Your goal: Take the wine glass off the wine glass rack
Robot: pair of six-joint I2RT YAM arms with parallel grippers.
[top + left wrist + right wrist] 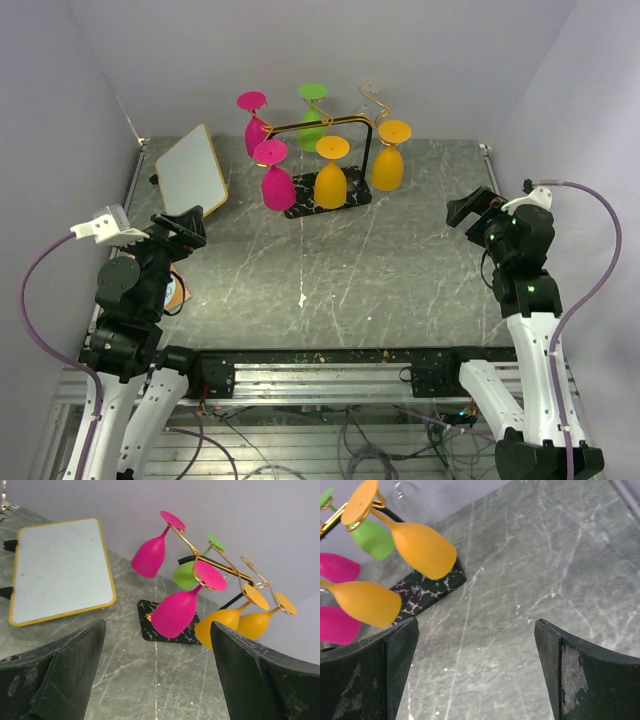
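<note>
Both our hands are wide open and hold nothing. We think the step now is to reach for one glass on the wine glass rack [425, 594].

To do it well, we should go slowly and put the fingers round the bowl of one glass only. We squeeze softly. Then we slide its foot out along the gold hook and do not pull straight down. We must not bump the glasses next to it, and we must not tip the rack.

The rack stands at the back of the tabletop [400, 270], in the middle, well apart from both hands. Glasses hang on it upside down: two pink, one green, two orange, one clear. The front pink wine glass [278, 186] is nearest our left hand [186, 226], ahead of it and to its right. The orange wine glass [388, 166] at the right end is nearest our right hand [468, 212], ahead of it and to its left.
</note>
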